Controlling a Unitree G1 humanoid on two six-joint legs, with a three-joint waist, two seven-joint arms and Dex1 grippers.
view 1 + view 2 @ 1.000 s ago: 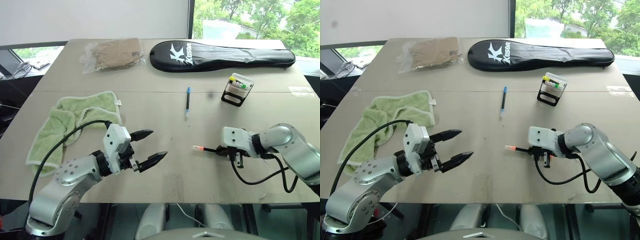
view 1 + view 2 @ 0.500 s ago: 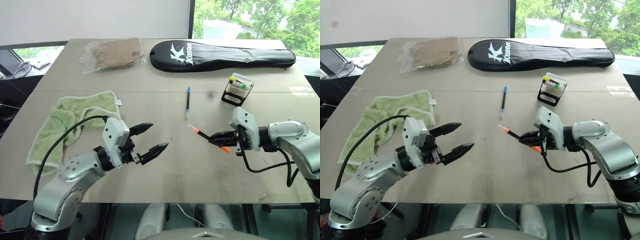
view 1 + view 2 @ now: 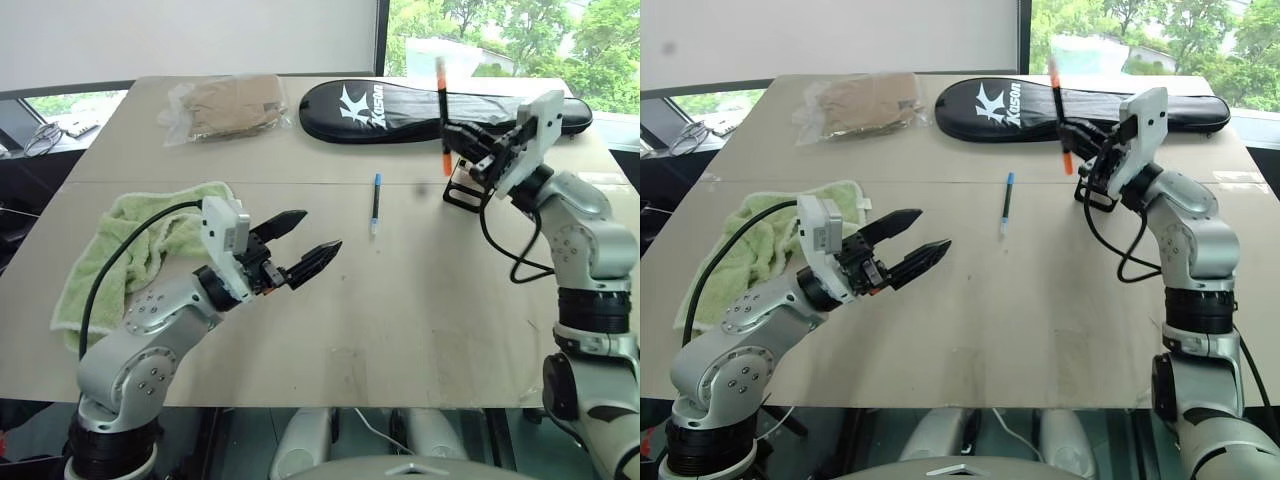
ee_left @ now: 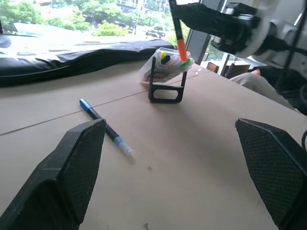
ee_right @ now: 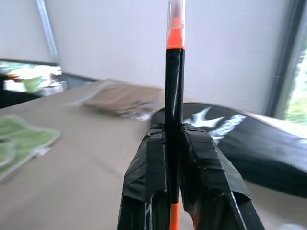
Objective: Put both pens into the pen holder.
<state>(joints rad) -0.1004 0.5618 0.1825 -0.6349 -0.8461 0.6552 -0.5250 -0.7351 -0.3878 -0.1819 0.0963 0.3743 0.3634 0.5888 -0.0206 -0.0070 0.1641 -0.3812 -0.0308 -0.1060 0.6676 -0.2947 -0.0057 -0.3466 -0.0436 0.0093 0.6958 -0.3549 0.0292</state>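
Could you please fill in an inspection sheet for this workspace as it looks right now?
Surface: tan table, seam across it.
Job's things: orange-ended pen held upright above the pen holder; blue-capped pen lying on the table.
Clutter: green towel, bagged brown item, black racket case.
Grippers: right gripper shut on the orange-ended pen; left gripper open, holding nothing.
Cables: black cable on the left arm.
Surroundings: window, trees outside.
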